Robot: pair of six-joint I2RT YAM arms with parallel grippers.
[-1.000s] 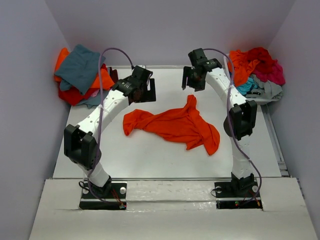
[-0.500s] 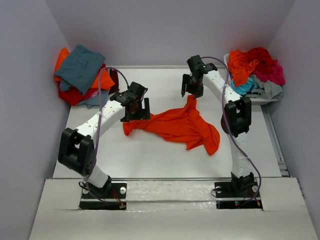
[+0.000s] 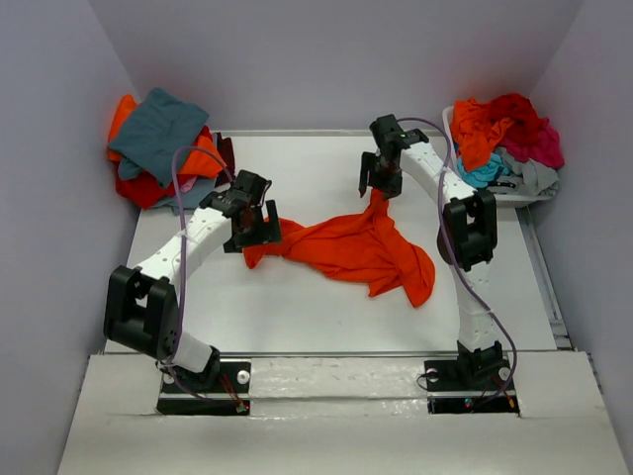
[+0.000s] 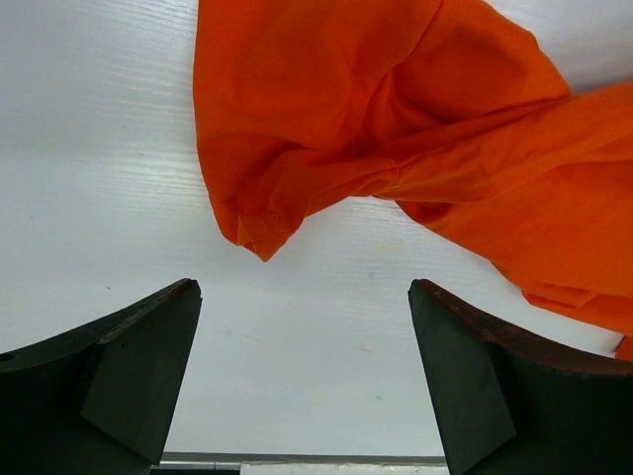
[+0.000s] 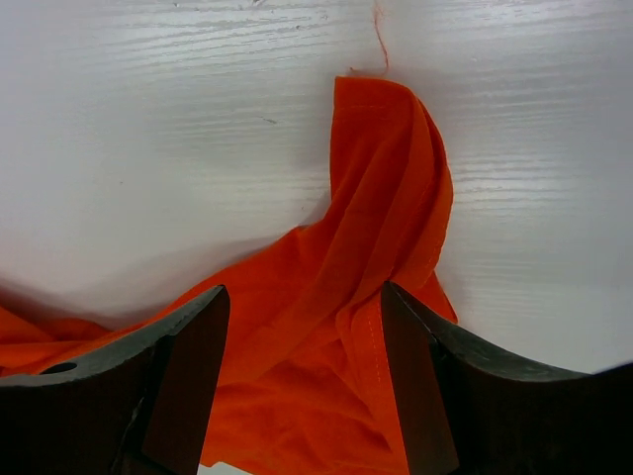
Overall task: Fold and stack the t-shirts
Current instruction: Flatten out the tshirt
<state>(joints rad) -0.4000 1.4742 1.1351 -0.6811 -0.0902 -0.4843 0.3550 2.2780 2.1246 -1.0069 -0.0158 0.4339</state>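
From above, the orange t-shirt [image 3: 346, 247] lies crumpled mid-table [image 3: 297, 317], with a narrow end reaching toward the far edge. The left gripper [image 3: 252, 226] hangs at its left end and the right gripper [image 3: 376, 184] at the narrow far end. A left pile of t-shirts [image 3: 163, 143] and a right pile of t-shirts [image 3: 504, 134] sit in the far corners.

In the left wrist view, the fingers [image 4: 138, 366] stand wide apart over bare table, holding nothing; a cloth corner [image 4: 259, 233] lies just ahead of them.

In the right wrist view, the fingers [image 5: 188, 376] are spread open on either side of the shirt's narrow end [image 5: 386, 198], not closed on it
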